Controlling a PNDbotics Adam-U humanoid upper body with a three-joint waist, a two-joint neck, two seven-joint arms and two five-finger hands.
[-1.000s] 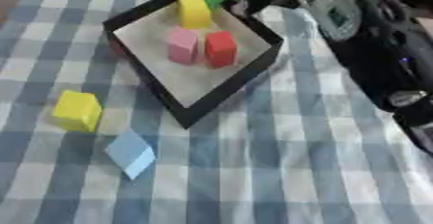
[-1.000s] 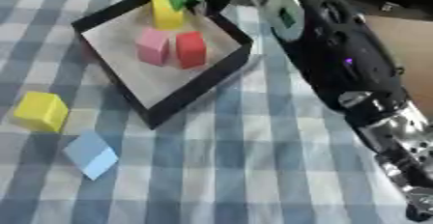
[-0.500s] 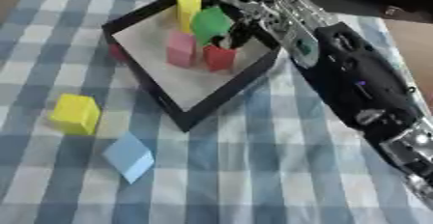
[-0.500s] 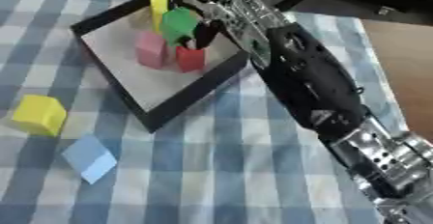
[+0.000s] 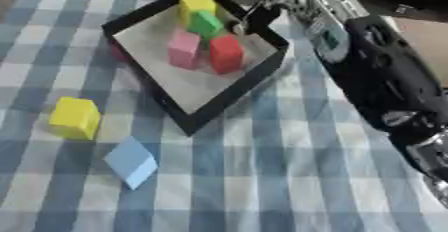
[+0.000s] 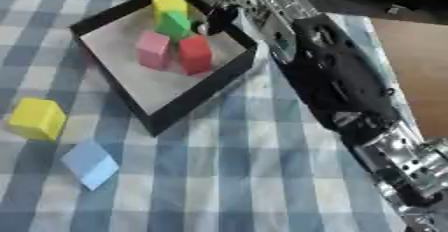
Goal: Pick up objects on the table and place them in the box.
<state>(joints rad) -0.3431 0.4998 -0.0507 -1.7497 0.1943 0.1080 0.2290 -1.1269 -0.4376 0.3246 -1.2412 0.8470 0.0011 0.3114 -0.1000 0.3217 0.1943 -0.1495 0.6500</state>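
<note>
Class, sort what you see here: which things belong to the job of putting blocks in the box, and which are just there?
Part of the job: box; green block, yellow block, pink block and red block inside it; yellow cube and light blue block on the cloth; right hand.

Just there: checked tablecloth.

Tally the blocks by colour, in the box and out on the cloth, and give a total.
Yellow: 2, one in the box, one on the cloth
Green: 1
Pink: 1
Red: 1
Light blue: 1
Total: 6
</note>
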